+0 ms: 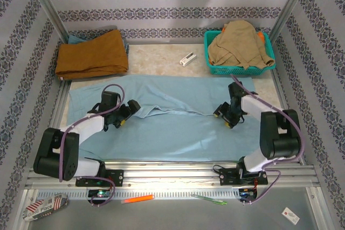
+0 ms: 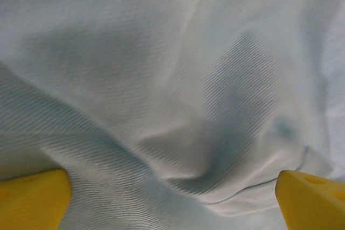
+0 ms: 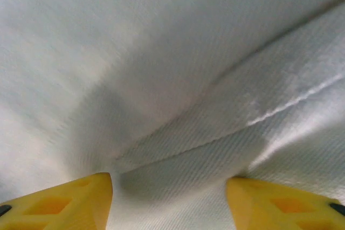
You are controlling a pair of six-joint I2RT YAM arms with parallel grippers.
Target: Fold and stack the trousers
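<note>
The light sky-blue trousers [image 1: 178, 133] lie spread wide across the table, with a raised fold line running through the middle between the two arms. My left gripper [image 1: 131, 110] rests low on the cloth at the left end of that fold. In the left wrist view its yellow fingers [image 2: 32, 197] stand far apart, and the gripper [image 2: 172, 195] is open over a soft pucker of the trousers [image 2: 161, 79]. My right gripper [image 1: 221, 114] sits at the fold's right end. It is also open [image 3: 170, 192], with a seamed ridge of the trousers [image 3: 161, 52] lying between its fingertips.
A folded rust-orange garment [image 1: 91, 55] lies at the back left. A teal basket [image 1: 268, 64] at the back right holds a tan-beige garment [image 1: 240, 41]. A small white object [image 1: 187, 58] sits on the table behind the trousers. Pens [image 1: 137, 199] lie by the front rail.
</note>
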